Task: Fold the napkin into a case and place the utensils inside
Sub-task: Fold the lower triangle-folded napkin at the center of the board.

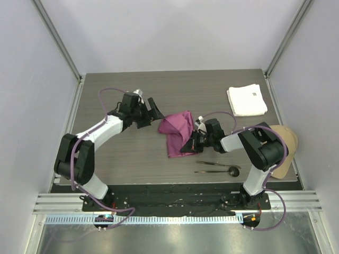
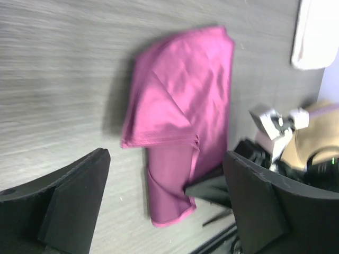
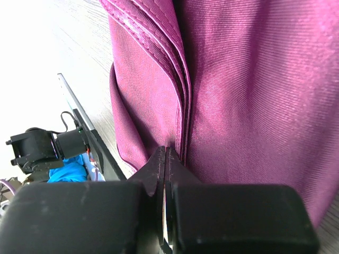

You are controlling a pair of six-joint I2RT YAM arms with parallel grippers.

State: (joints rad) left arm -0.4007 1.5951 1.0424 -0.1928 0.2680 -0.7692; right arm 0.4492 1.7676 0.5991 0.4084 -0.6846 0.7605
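Here the right tool [image 3: 165,154] is clenched, its tips against the layered, stitched hem of the napkin [image 1: 176,132]; whether any cloth is nipped is unclear. The left tool [image 1: 155,117] stands released beside its far-left corner. The magenta weave lies folded mid-way on the surface [image 1: 122,153], a grey wood-grain. Two thin dark utensils [image 1: 217,168] lie nearer the bases; a thick white cloth [image 1: 247,100] sits far right.

Napkin [image 1: 177,135] showing as thin woven cloth with faint sheen, table [image 1: 132,153] looking matt woodgrain, utensils [image 1: 217,166] gleaming as dark metal
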